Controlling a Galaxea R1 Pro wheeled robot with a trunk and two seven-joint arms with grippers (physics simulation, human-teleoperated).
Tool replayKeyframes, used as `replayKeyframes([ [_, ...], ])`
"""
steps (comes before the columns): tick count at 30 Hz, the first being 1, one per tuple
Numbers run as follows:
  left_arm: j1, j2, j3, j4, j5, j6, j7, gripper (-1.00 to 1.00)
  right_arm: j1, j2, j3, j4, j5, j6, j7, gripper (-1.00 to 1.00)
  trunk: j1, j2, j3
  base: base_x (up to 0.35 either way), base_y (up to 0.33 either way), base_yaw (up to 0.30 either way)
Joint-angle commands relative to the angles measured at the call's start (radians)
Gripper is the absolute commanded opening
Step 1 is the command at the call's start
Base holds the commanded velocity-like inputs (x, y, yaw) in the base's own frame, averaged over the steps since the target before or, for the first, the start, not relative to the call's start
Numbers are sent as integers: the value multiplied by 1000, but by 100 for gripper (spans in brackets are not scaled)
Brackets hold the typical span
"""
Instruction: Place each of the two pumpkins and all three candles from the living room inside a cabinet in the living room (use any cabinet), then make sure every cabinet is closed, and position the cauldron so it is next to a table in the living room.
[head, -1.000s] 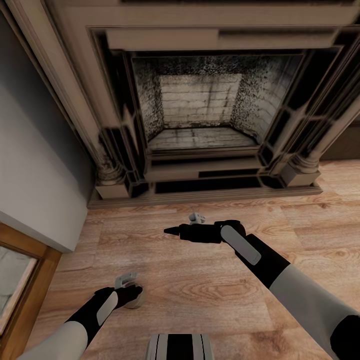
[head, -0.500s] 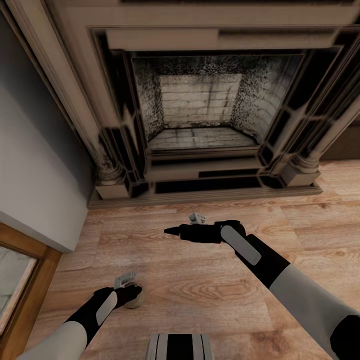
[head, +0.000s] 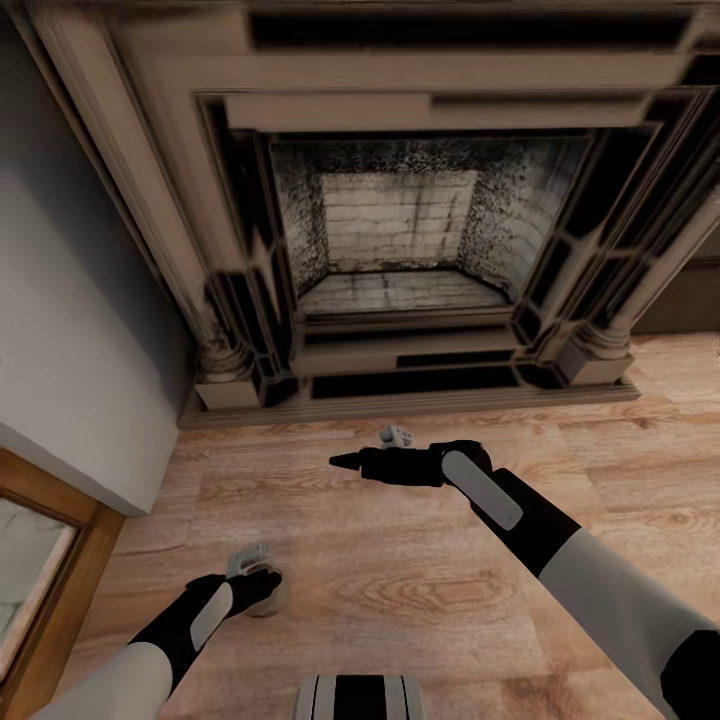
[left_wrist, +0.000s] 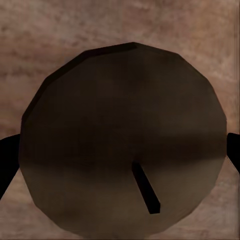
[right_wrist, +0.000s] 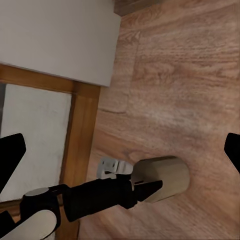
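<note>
Our head view has shifted: the fireplace (head: 400, 230) now sits slightly lower in frame, with more of its upper mantel exposed, and its base plinth meets the wood floor (head: 420, 590) lower down than before. The wood-framed panel (head: 40, 560) at lower left sits lower as well. This indicates camera motion, not movement of the objects. We observe no change in either arm's position relative to our view.

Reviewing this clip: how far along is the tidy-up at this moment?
Nothing looks finished here. In hand: the left gripper holds a beige candle above the wood floor, fingertips at both its sides in the left wrist view. The right gripper hangs empty before the fireplace. Left: stowing that candle; other items are out of frame.
</note>
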Motion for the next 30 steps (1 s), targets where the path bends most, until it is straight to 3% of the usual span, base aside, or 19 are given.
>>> replayKeyframes([
  [1, 0, 2, -6, -3, 11, 4, 6, -100, -1, -1, 2, 0, 4, -6, 4, 100, -1, 0, 3, 0, 0, 0],
  [7, 0, 10, -1, -9, 15, 9, 8, -100, -1, -2, 0, 16, 4, -29, 1, 100, -3, 1, 26, 0, 0, 0],
  [12, 0, 22, 8, -12, 20, 15, 8, -100, -1, -1, -3, 113, 4, -65, 2, 100, -5, 3, 46, 0, 0, 0],
  [18, 0, 31, 75, -14, 20, 29, 11, -100, -1, -1, -4, 170, 5, -104, -1, 100, -8, 4, 69, 0, 0, 0],
  [30, 0, 44, 111, -103, 21, 194, 11, -100, -1, -1, -4, 199, 5, -149, -2, 100, -14, 7, 116, -72, 0, -12],
])
